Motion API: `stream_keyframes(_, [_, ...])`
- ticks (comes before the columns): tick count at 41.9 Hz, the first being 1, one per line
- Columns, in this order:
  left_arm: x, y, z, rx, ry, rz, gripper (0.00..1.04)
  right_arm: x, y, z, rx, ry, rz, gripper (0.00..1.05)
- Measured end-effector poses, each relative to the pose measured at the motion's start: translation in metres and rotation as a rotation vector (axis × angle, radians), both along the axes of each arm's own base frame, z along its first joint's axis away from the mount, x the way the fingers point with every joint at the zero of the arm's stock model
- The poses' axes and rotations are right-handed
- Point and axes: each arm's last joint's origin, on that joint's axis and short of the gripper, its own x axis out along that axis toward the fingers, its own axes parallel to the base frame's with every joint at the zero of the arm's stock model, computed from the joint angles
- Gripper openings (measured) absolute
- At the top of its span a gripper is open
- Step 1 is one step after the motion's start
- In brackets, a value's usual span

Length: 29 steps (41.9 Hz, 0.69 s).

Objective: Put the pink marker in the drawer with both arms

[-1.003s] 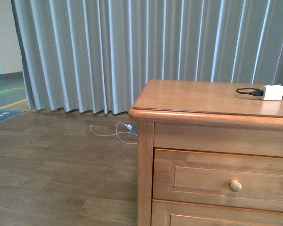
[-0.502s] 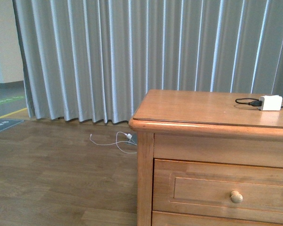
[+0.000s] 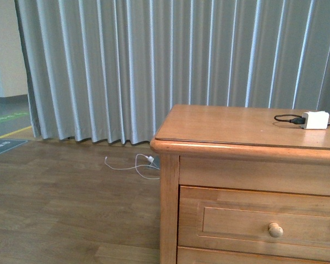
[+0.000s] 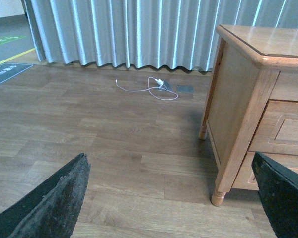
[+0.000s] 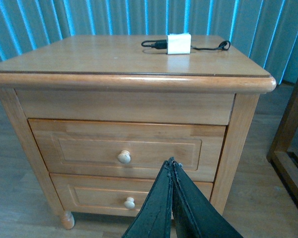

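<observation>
Drawer (image 5: 124, 148) shut, flush in the front of a light-brown wooden nightstand (image 3: 247, 124), pale round knob (image 5: 123, 157) at centre; a 2nd, similar drawer (image 5: 129, 196) directly below, also shut. Pink marker nowhere visible in any of the 3 views.

On the nightstand top, near its rear edge: a small white charger block (image 3: 315, 119) with a black cable (image 3: 286, 117) plugged in. On the wooden floor (image 4: 89, 148) beside the nightstand, close to the grey pleated curtain (image 3: 126, 66): a loose white cord (image 4: 146, 88). At the side in the right wrist view: part of a dark wooden frame (image 5: 290, 144). Nothing standing before the drawer front.

Left gripper (image 4: 174, 198) spread wide, empty, 2 black fingers (image 4: 54, 203) far apart, aimed at the floor and the nightstand's side. Right gripper (image 5: 171, 163) pressed closed, tips together, holding nothing visible, pointed at the upper drawer just beside the knob, apart from the wood.

Compared with 0.5 s ago, front view practically unchanged; against 1.0 s ago, nightstand lower in the frame.
</observation>
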Motion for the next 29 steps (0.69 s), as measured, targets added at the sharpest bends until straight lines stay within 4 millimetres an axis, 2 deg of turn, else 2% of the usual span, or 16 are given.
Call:
stream_keyframes(4, [0.000, 0.000, 0.000, 0.000, 0.000, 0.000, 0.99, -0.004, 0.000, -0.007, 0.000, -0.006, 0.001, 0.01])
stream_keyframes(29, [0.000, 0.000, 0.000, 0.000, 0.000, 0.000, 0.99, -0.020, 0.000, -0.005, 0.000, -0.016, 0.001, 0.01])
